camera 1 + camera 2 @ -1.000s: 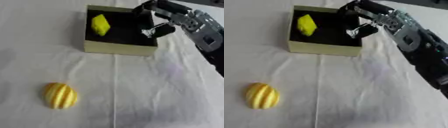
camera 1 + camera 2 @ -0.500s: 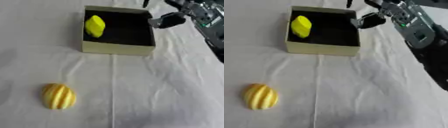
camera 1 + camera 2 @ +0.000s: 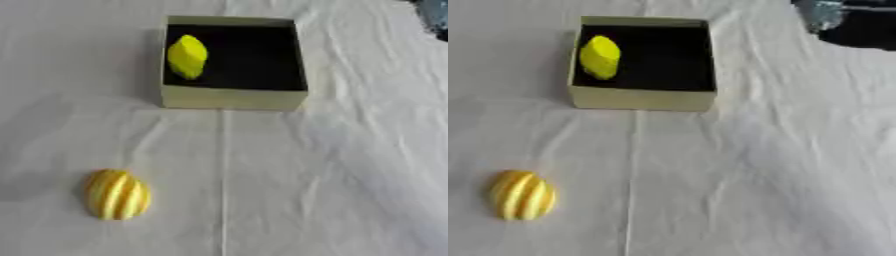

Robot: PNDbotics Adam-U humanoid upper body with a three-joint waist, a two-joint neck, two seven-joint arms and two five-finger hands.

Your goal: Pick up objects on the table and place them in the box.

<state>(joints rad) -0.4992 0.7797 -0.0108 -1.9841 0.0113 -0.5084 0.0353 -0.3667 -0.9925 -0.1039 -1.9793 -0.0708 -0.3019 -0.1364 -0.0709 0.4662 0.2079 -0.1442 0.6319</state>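
— What changed?

— Your right hand (image 3: 833,17) was over the box (image 3: 640,99) a moment ago. Now it sits blurry in the top right corner, so you can't tell if it's spread or curled.

— And the things?

— The lemon (image 3: 187,56) lies inside the box. The striped fruit (image 3: 116,194) still waits on the cloth (image 3: 332,190), near your left side. Get it next.

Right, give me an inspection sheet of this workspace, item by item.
Surface: white cloth, wrinkled, covers the table.
Job's things: open box, pale walls, black inside, at the far middle; yellow lemon-shaped object lies inside it at its left side; yellow ribbed object lies on the cloth, near left, apart from the box.
Clutter: nothing seen.
Hands: right hand blurred at the top right corner, fingers not readable; left hand not in view.
Cables: nothing seen.
Surroundings: nothing seen beyond the cloth.
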